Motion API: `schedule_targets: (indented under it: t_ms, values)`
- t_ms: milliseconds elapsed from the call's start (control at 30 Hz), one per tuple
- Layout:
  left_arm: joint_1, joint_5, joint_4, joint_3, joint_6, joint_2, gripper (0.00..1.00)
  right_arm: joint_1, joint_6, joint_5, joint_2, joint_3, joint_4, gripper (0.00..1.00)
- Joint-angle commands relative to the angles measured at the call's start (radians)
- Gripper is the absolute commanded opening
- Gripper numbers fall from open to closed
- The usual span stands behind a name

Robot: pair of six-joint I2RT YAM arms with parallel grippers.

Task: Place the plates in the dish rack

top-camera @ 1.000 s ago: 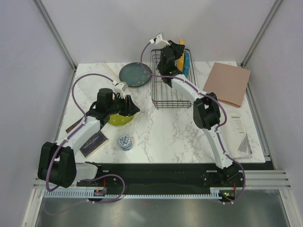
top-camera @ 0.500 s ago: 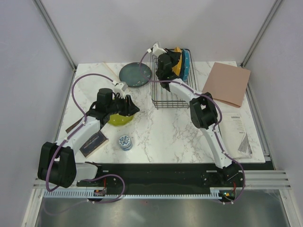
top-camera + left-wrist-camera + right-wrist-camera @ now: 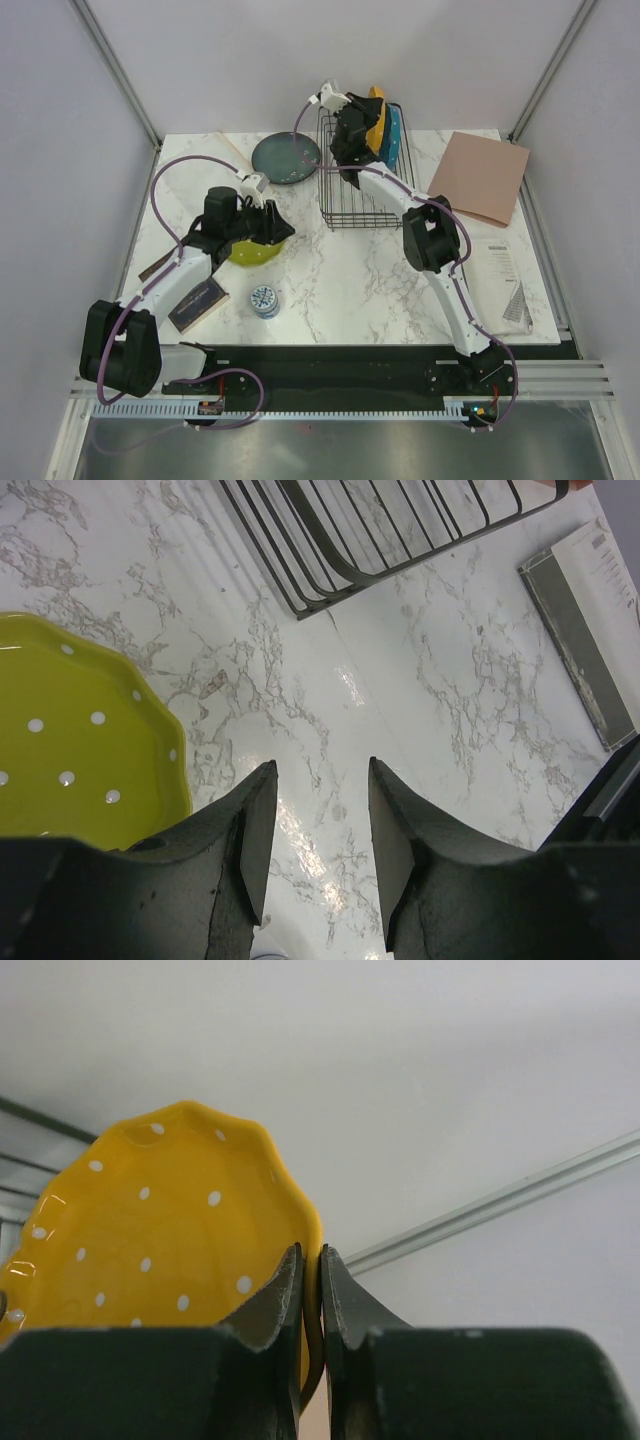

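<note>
An orange dotted plate (image 3: 376, 118) stands on edge at the far end of the black wire dish rack (image 3: 352, 205), beside a blue plate (image 3: 396, 138). My right gripper (image 3: 358, 122) is shut on the orange plate's rim. In the right wrist view the fingers (image 3: 310, 1256) pinch the scalloped edge of the orange plate (image 3: 150, 1230). A dark teal plate (image 3: 286, 159) lies flat on the table left of the rack. The lime-green plate (image 3: 250, 251) lies under my left gripper (image 3: 281, 229). The left gripper (image 3: 320, 780) is open over bare marble, just right of the green plate (image 3: 70, 750).
A small patterned tin (image 3: 265, 300) and a dark booklet (image 3: 198, 303) lie near the left arm. A brown sheet (image 3: 485, 175) and a white leaflet (image 3: 508, 280) lie on the right side. The rack's near corner (image 3: 330, 550) shows in the left wrist view.
The right gripper's fingers have shut on the orange plate's rim, and the plate has shifted slightly at the rack's far end. The left arm has not moved.
</note>
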Motion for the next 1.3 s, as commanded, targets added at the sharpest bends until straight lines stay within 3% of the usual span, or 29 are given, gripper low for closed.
schedule_targets:
  t_ms: [0, 1267]
  values:
    - [0.004, 0.01, 0.059, -0.012, -0.023, -0.028, 0.49, -0.003, -0.078, -0.056, -0.081, 0.084, 0.188, 0.0]
    - [0.003, -0.007, 0.125, -0.105, -0.028, -0.131, 0.49, -0.029, -0.295, -0.131, -0.153, 0.053, 0.183, 0.0]
